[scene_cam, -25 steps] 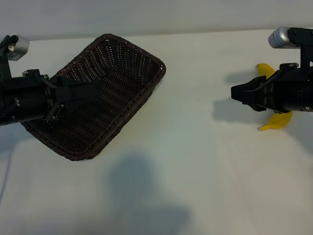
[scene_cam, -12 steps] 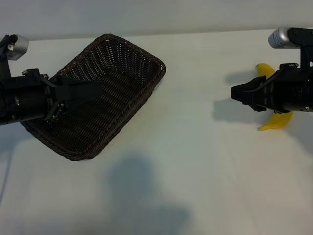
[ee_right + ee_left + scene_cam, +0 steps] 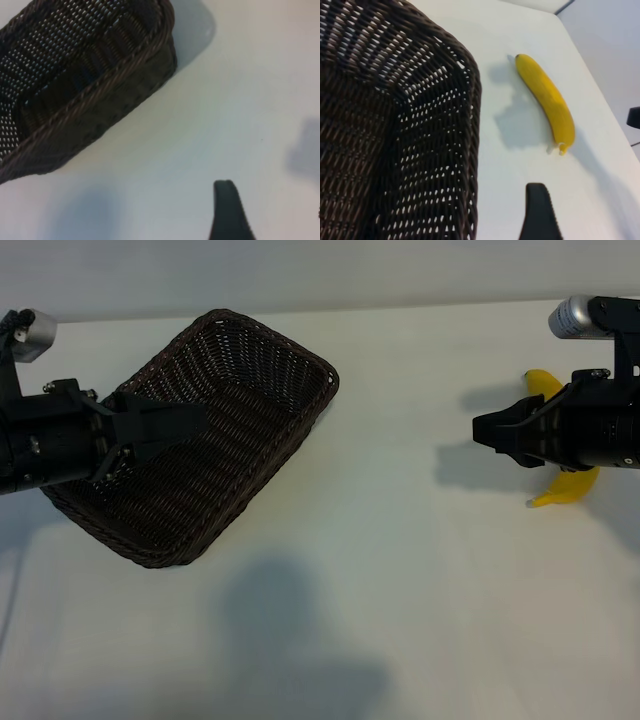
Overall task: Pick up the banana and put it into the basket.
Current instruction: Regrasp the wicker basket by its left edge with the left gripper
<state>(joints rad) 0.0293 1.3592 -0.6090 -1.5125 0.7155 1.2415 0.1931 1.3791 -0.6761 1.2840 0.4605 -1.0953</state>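
Change: none, both arms unmoved | right gripper (image 3: 487,433) spread, empty, banana (image 3: 566,487) at its 4 o'clock | left gripper (image 3: 180,420) spread over basket (image 3: 300,420) | pickup not started

Light: bright and even over the white bench (image 3: 400,540) — no glare spots.
Shadows: soft grey patches lie beside the right claw (image 3: 487,437) and under the banana (image 3: 547,97); a broad blurred one sits low in the exterior view.
Basket (image 3: 250,370): dark weave, detail readable.
Focus: right wrist view soft — its near fingertip (image 3: 227,210) blurred.
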